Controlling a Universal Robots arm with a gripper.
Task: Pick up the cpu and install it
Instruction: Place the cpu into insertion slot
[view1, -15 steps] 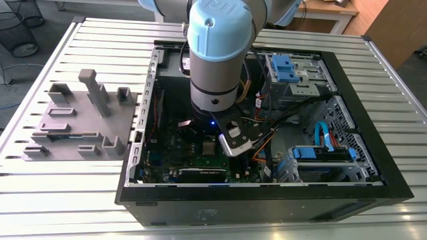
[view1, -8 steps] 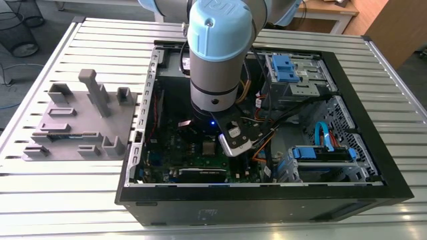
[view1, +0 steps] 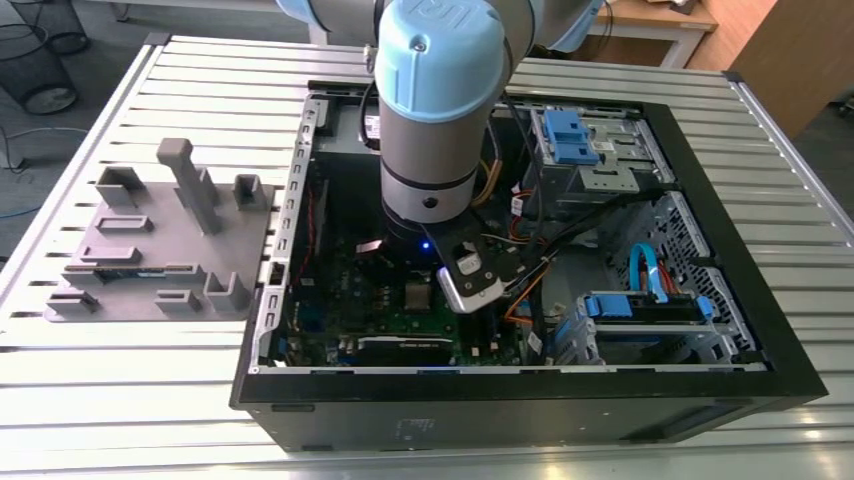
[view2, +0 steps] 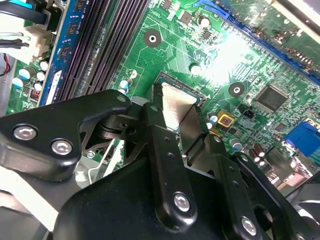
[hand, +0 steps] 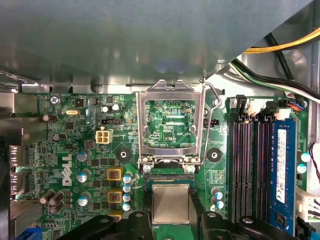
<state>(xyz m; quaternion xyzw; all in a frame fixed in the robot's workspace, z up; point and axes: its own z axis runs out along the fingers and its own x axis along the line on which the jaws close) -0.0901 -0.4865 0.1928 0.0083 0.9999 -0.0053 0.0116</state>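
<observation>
Closest, my hand (view2: 179, 119) is pinching the cpu (view2: 172, 102) by opposite rims beside the open socket bracket (hand: 170, 87); I'm judging it light, stiff, slick-topped, fragile underneath, best held edgewise.

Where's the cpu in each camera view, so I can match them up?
Exterior view: the cpu, likely the pale square beside the arm's lower end.
Second wrist view: the shiny plate at centre.
First wrist view: silver square beside the open socket bracket.
Shared landmark: the black memory slots, in both wrist views.
</observation>
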